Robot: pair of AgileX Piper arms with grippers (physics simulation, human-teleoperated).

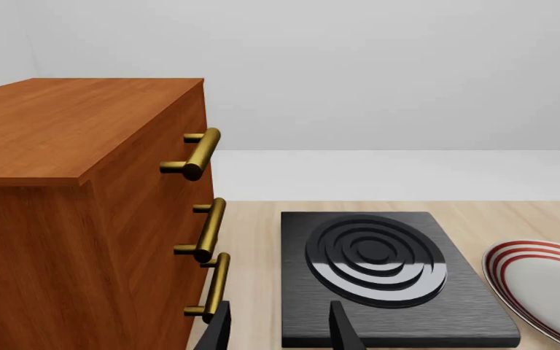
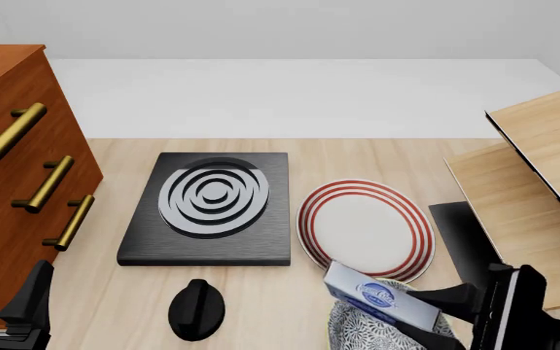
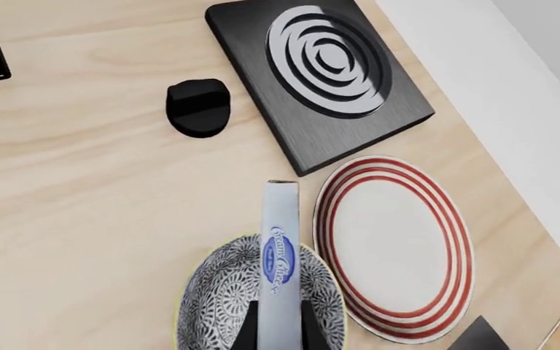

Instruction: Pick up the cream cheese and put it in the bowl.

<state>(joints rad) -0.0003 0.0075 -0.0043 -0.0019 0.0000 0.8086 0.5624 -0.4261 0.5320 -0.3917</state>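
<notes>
Right gripper (image 3: 278, 332), nearest the camera in the front view, is clamped on the cream cheese (image 2: 379, 295): in the right wrist view its two dark fingers (image 3: 249, 332) press the box from either side. The box is held on edge and tilted — its blue logo faces up in the front view — directly above the bowl (image 3: 216, 299), whose patterned rim shows under and around it. Whether the box touches the bowl cannot be told.

Left gripper (image 1: 278, 328), at the near left corner of the table (image 2: 125, 299), holds nothing; its fingers stand apart with a clear gap between them, just beside the wooden cabinet (image 2: 8, 182).

A black knob (image 2: 197, 308) lies on the table left of the bowl, with bare wood between the two.

The white plate with red rings (image 2: 366, 226) lies just beyond the bowl, its near rim close to the bowl's far rim — the box's far end reaches over that narrow gap in the right wrist view.

The black burner slab (image 2: 212, 208) with grey concentric rings sits beyond the knob and left of the plate, near it but apart.

The cabinet bounds the left side, three brass handles (image 2: 47, 182) jutting toward the slab. Light wooden boards (image 2: 533, 175) overhang the right side. Bare tabletop remains between knob and cabinet and beyond the slab to the far edge.
</notes>
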